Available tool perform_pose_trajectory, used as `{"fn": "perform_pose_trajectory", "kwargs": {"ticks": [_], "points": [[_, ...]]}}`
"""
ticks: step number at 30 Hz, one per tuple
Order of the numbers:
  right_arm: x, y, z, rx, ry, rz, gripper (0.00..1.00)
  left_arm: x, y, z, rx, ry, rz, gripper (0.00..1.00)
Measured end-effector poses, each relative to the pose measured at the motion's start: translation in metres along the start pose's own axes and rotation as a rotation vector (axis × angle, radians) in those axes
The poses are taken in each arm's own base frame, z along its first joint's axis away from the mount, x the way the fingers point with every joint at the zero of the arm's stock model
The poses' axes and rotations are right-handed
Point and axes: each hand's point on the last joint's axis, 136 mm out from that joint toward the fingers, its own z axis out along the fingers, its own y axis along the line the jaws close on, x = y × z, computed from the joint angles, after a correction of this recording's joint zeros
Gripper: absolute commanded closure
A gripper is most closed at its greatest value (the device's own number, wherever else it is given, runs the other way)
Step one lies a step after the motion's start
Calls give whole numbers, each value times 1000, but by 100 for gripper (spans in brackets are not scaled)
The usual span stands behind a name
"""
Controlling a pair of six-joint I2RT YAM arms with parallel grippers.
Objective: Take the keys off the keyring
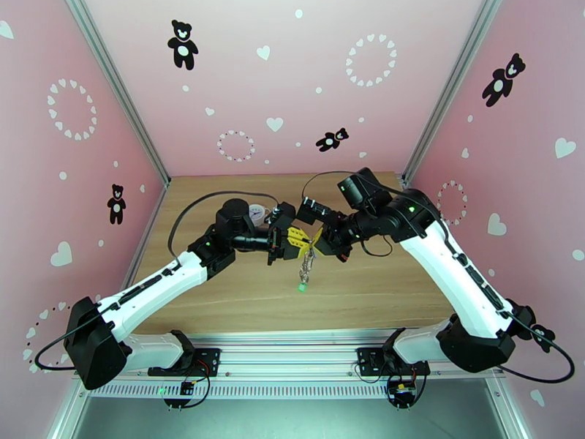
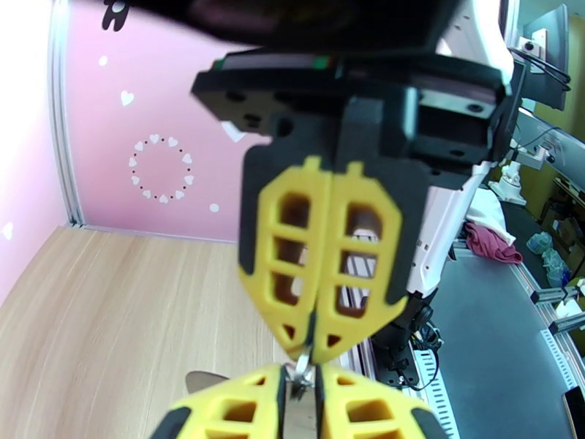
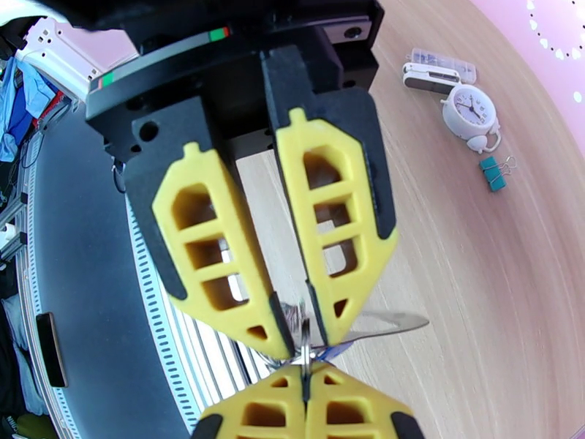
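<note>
Both grippers meet tip to tip above the middle of the table. My left gripper (image 1: 306, 246) (image 3: 300, 331) is shut on a small metal ring (image 3: 303, 344) of the keyring (image 1: 307, 266). My right gripper (image 1: 315, 241) (image 2: 311, 350) is shut on the same cluster of rings from the other side. The silvery chain hangs straight down from the grip, with the green-headed key (image 1: 301, 287) at its lower end just above the wood. A sliver of blue (image 3: 333, 350) shows beside my right fingertips, and I cannot tell whether it is the blue key.
On the wooden table (image 1: 380, 287), behind the left arm, stand a round white clock (image 3: 472, 111) (image 1: 257, 211), a teal binder clip (image 3: 492, 173) and a small clear box with a white piece (image 3: 431, 73). Pink walls close the table on three sides.
</note>
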Motion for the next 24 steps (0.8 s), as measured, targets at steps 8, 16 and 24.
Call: {"fn": "perform_pose_trajectory", "kwargs": {"ticks": [8, 16, 24], "points": [[-6, 0, -1, 6, -31, -15, 100, -1, -1, 0, 4, -5, -12, 85], [-4, 0, -1, 8, -32, -17, 100, -1, -2, 0, 15, -3, -10, 98], [-5, -1, -1, 15, -43, -20, 93, -1, -2, -1, 12, -8, -1, 100]]}}
